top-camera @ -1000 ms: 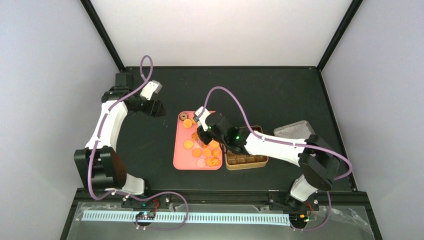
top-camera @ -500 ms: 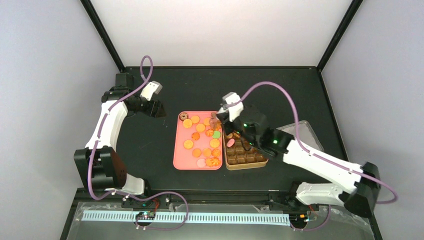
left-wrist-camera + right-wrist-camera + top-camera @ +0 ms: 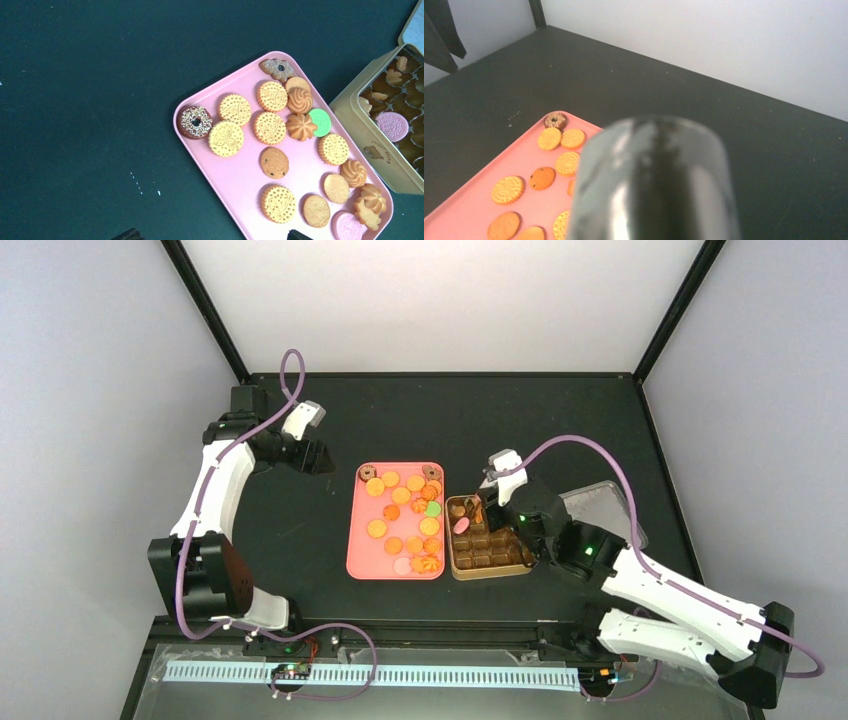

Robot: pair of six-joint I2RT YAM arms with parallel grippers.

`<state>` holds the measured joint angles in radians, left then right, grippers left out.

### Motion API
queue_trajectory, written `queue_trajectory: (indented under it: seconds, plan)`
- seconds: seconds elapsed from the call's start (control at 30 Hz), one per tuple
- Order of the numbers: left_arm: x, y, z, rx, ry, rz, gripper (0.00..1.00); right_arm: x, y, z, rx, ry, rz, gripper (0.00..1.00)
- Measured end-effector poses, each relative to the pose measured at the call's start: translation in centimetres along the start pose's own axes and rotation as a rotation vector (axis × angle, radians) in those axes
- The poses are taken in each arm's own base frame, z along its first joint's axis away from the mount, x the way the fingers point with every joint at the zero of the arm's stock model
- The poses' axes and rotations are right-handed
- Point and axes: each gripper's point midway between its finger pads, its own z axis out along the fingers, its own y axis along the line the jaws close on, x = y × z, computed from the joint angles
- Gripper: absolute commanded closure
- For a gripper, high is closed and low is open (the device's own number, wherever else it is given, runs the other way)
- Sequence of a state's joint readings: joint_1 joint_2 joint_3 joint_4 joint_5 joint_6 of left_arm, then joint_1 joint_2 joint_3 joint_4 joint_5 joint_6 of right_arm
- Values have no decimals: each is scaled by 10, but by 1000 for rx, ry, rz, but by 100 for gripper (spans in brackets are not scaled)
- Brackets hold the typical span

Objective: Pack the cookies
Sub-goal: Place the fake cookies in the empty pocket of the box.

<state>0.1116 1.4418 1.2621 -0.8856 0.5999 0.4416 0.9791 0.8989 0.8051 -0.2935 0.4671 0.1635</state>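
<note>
Several cookies (image 3: 402,512), mostly orange and yellow, lie on a pink tray (image 3: 362,558); they show closer in the left wrist view (image 3: 270,127) and the right wrist view (image 3: 508,189). A gold tin (image 3: 492,567) with brown compartments stands right of the tray and holds a pink cookie (image 3: 461,525), also seen in the left wrist view (image 3: 392,126). My right gripper (image 3: 494,492) is over the tin's far left corner, shut on metal tongs (image 3: 654,180) that fill its view and hide the fingers. My left gripper (image 3: 318,458) is open and empty, left of the tray.
A grey tin lid (image 3: 603,502) lies right of the tin, partly under my right arm. The black table (image 3: 560,420) has raised edges and grey walls around it.
My right arm has swung right with the tongs, from over the pink tray to over the tin's far left corner. The left arm has not moved.
</note>
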Motion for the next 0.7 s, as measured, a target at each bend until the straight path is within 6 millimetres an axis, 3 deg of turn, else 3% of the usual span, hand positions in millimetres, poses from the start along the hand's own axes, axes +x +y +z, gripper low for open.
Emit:
queue_trajectory:
  seconds: [0.27,0.43,0.7]
  plan:
    - [0,0,0,0,0,-1,18,22,0,17,24,71,-27,83]
    - [0,0,0,0,1,-1,17,26,-3,22,35,87,-29,71]
    - [-1,0,-1,-1,0,0,18,30,0,23,13,95,-28,63]
